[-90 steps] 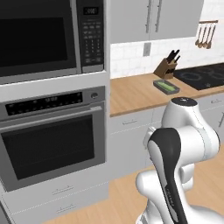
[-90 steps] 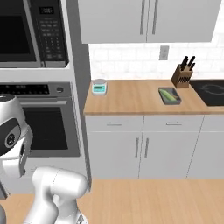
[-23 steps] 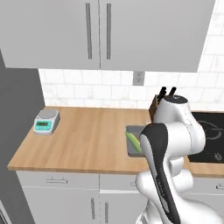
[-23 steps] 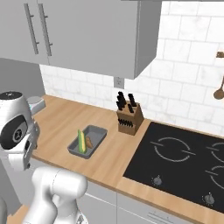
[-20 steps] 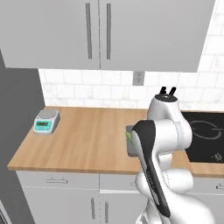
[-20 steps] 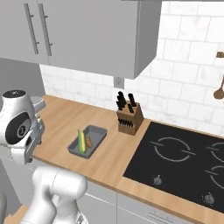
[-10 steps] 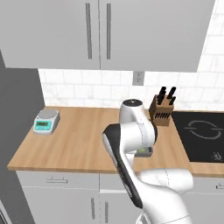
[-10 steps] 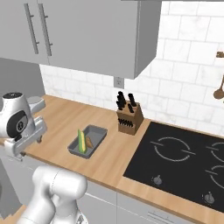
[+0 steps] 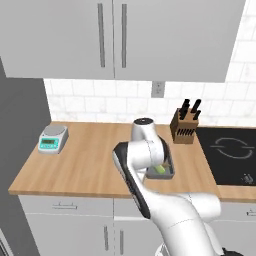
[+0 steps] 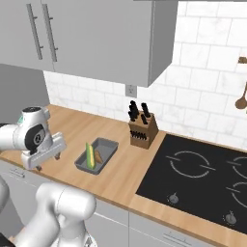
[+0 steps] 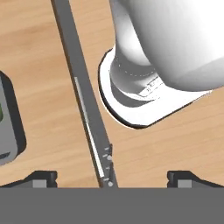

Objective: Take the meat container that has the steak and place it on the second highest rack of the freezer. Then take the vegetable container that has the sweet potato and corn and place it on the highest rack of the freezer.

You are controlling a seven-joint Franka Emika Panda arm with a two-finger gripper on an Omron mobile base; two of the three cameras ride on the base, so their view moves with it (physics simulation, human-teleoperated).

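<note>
Grey and shallow, the tray (image 10: 96, 154) sat on the wooden counter (image 10: 120, 178), holding the corn (image 10: 89, 155) with an orange piece, likely the sweet potato (image 10: 98, 156), just beside it. The knife block (image 10: 141, 128) stood near the tray, toward the tiled wall, and the hob (image 10: 202, 178) lay on the block's far side; a small scale (image 9: 53, 139) was well apart at the other end of the counter. The gripper (image 10: 47, 163) hung over the counter's front edge, beside the tray and away from the block, its fingers spread wide and holding nothing. In the hand view it looked down past the counter edge at the floor. Judging from this, the gripper was not yet lined up over the tray. A grasp from here could go wrong: the fingers might catch the tray's near rim and push it toward the block, or a pinch on one wall might tip it and spill the vegetables.
</note>
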